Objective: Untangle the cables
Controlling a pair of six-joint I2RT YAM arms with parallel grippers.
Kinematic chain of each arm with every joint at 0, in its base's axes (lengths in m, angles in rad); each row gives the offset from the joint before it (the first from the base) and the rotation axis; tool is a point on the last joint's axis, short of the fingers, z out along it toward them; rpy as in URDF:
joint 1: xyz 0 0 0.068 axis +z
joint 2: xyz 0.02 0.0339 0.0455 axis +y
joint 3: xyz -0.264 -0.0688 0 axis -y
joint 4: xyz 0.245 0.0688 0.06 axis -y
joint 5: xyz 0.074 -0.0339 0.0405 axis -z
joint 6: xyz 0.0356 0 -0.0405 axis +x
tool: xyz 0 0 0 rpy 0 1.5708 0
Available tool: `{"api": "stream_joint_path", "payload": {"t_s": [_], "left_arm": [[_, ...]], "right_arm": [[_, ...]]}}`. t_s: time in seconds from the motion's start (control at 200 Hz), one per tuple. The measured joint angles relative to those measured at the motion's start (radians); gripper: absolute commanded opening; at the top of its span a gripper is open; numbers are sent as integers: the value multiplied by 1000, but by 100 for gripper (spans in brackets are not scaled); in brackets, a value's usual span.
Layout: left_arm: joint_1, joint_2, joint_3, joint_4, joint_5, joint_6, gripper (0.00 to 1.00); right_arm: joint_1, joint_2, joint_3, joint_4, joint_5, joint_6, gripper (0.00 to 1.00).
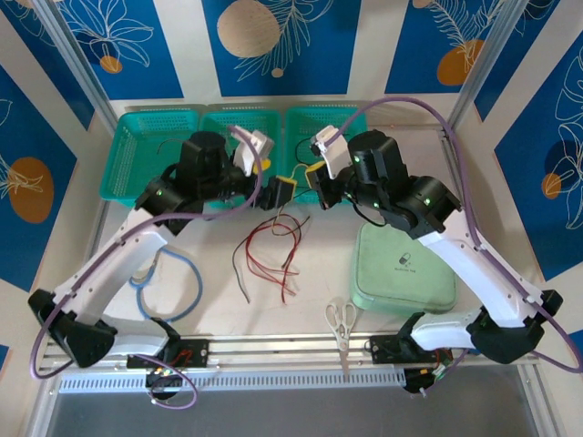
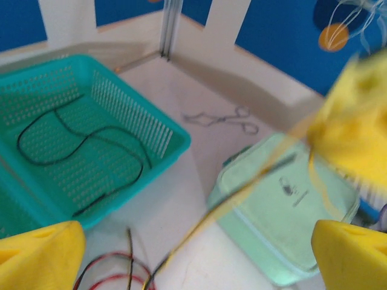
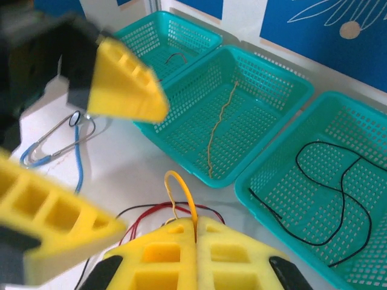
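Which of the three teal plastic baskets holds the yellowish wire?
The middle teal basket: a thin yellow-tan wire lies along its floor, while the left basket and right basket hold dark wires.

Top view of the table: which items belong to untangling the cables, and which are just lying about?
Part of the job:
tangled red and black cables
yellow cable, pinched in the right gripper
black cable and tan cable, lying in the teal baskets

Lying about:
stethoscope
scissors
mint case

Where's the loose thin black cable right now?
The thin black cable lies loose in the rightmost teal perforated basket, right side of the right wrist view, beside the middle basket holding a yellow-tan wire.
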Motion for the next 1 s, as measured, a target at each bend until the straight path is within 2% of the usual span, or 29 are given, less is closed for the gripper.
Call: {"api": "stream_joint_path", "payload": {"t_s": [0.21, 0.505, 0.785, 0.885, 1.0], "left_arm": [[3, 77, 139, 11, 123, 13, 90], [32, 126, 212, -20, 193, -14, 91], [35, 153, 229, -24, 278, -8, 74], [35, 171, 229, -24, 292, -7, 63], [35, 178, 225, -20, 299, -13, 27]], "right_arm": [[-57, -12, -1, 61, -86, -36, 0], [-92, -83, -75, 170, -134, -179, 0], [-146, -63, -32, 171, -229, -183, 0], [-149, -57, -28, 171, -254, -182, 0], [-158, -46, -20, 169, -277, -179, 0]]}}
